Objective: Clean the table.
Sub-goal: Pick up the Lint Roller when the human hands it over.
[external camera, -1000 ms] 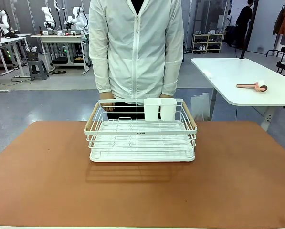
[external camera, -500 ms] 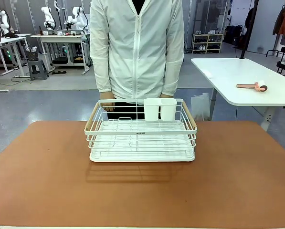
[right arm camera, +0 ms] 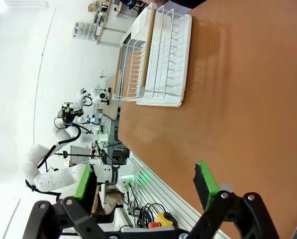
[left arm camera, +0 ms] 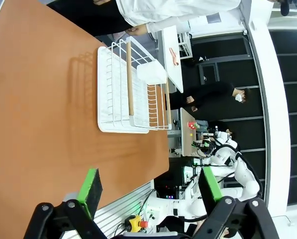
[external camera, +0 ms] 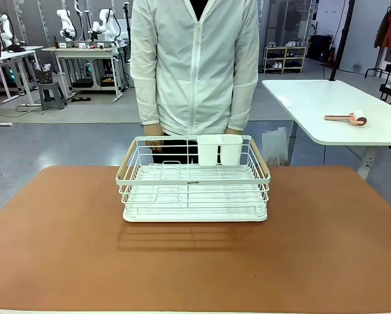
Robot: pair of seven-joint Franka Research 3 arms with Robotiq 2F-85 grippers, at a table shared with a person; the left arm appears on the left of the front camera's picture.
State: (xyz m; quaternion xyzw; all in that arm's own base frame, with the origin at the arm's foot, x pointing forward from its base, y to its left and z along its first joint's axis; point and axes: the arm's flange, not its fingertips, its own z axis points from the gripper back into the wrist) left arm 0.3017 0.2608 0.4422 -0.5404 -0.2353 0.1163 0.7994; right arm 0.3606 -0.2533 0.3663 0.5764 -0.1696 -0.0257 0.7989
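Bright, even light from overhead fills the room, and the front view is sharp from the near edge to the far wall. The table is matte and evenly lit, its brown tone uniform across the surface. The white wire rack casts a soft, faint shadow on the tabletop toward the camera, with the wires showing as pale lines. The smaller white table at the right is close to overexposed. Both wrist views are rolled sideways and bent by the wide lens, so straight edges curve near the borders. In the right wrist view the upper left washes out to plain white. In the left wrist view the right side falls into darkness.
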